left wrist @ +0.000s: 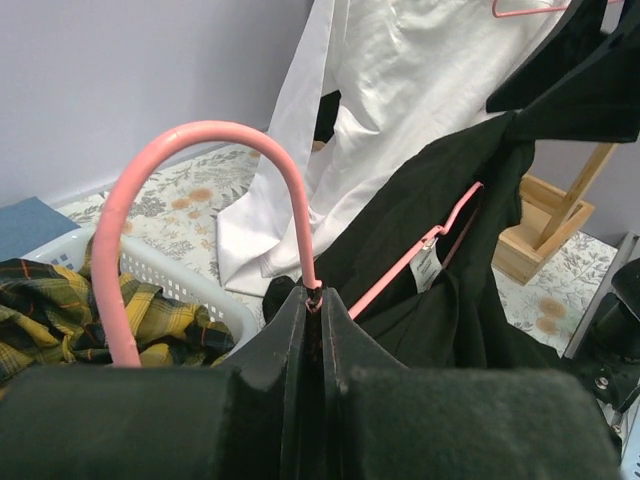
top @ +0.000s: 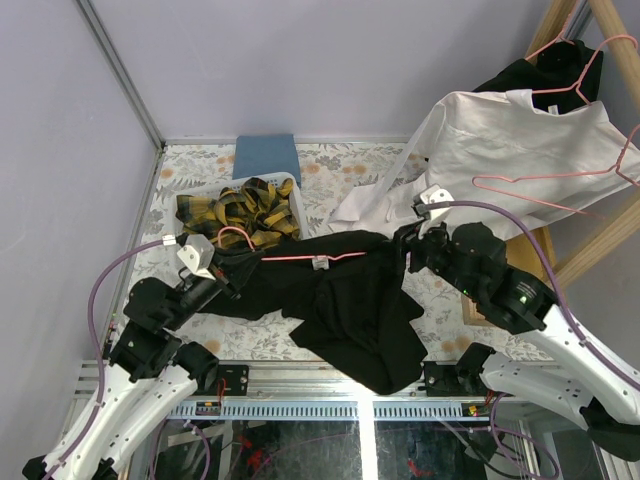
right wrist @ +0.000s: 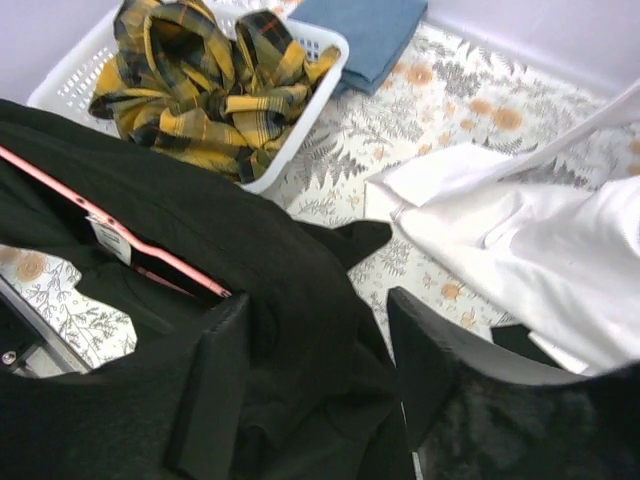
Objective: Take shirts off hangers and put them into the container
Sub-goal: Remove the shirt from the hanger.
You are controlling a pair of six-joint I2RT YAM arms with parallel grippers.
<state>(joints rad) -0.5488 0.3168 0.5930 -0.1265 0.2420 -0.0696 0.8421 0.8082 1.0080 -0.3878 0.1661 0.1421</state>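
Left hand (left wrist: pixel 318 300) is clamping the thin pink wire hanger (left wrist: pixel 205 128); open right hand (right wrist: pixel 318 310) should be pinching the soft black fabric shirt (right wrist: pixel 180 210) at its shoulder.

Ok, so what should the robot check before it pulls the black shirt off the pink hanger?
1. Left end effector shut on the pink hanger hook: ok.
2. Right end effector gripping the black shirt: not ok, it is open above the cloth.
3. Black shirt free of the hanger: not ok, the wire runs through its neck.
4. Room in the container: cannot tell, the plaid shirt fills much of it.
5. White shirt clear of the black one: cannot tell, its sleeve lies close by.
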